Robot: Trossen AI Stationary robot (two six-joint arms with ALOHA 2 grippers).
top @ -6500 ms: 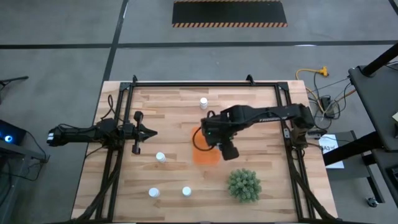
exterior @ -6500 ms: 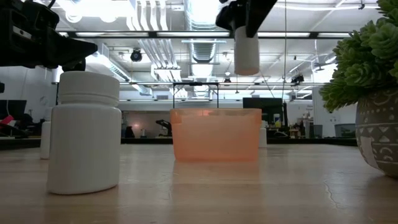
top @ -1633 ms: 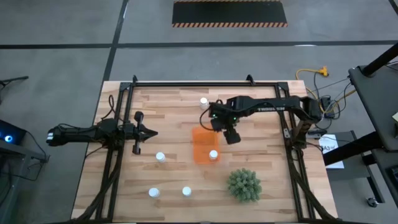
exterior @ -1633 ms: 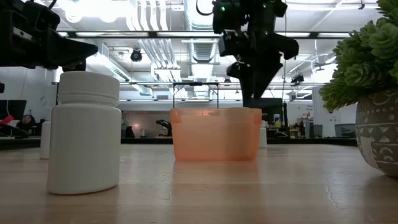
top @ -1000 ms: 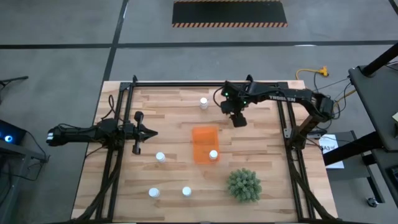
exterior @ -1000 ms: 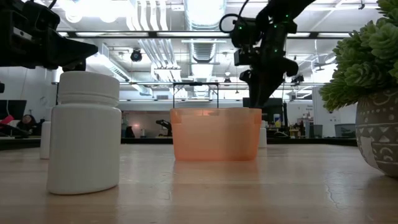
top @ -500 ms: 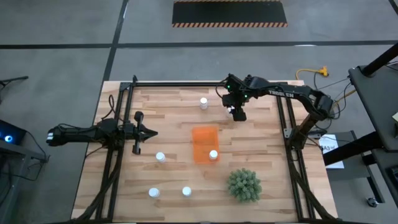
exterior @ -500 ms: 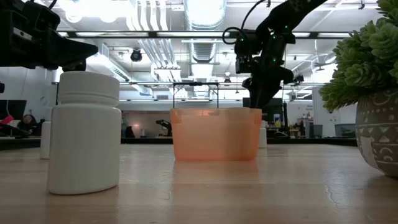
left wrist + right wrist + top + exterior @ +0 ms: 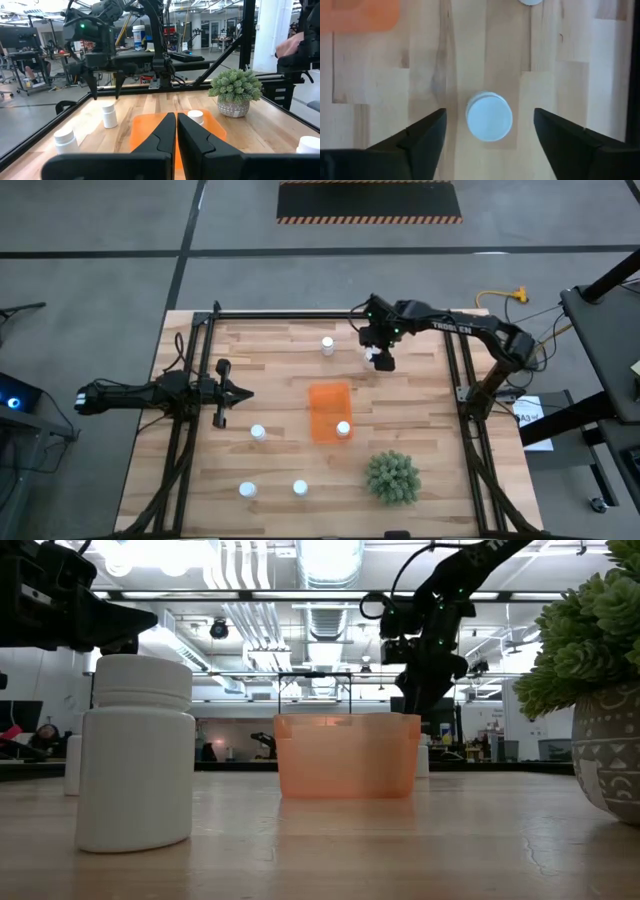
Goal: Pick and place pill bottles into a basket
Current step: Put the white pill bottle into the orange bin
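My right gripper [image 9: 381,360] is open at the table's far side, pointing down. A white pill bottle [image 9: 489,117] stands upright on the wood right below it, its cap between the two fingers [image 9: 422,135], untouched. The orange basket [image 9: 326,402] sits mid-table with one bottle [image 9: 343,429] standing in its near right corner. Other bottles [image 9: 258,433] stand at the far middle [image 9: 327,346], left of the basket, and near the front edge [image 9: 247,490] [image 9: 299,488]. My left gripper [image 9: 243,392] is shut and empty at the table's left.
A round green spiky plant [image 9: 392,477] in a patterned pot stands at the near right, close to the basket. Black frame rails [image 9: 330,314] run along the table's far, left and right sides. Bare wood lies between the basket and the far bottles.
My right gripper, open and empty, has gone a little toward the table's far edge, away from the basket, and now stands over the bottle at the far side. The basket and the bottles have stayed in place.
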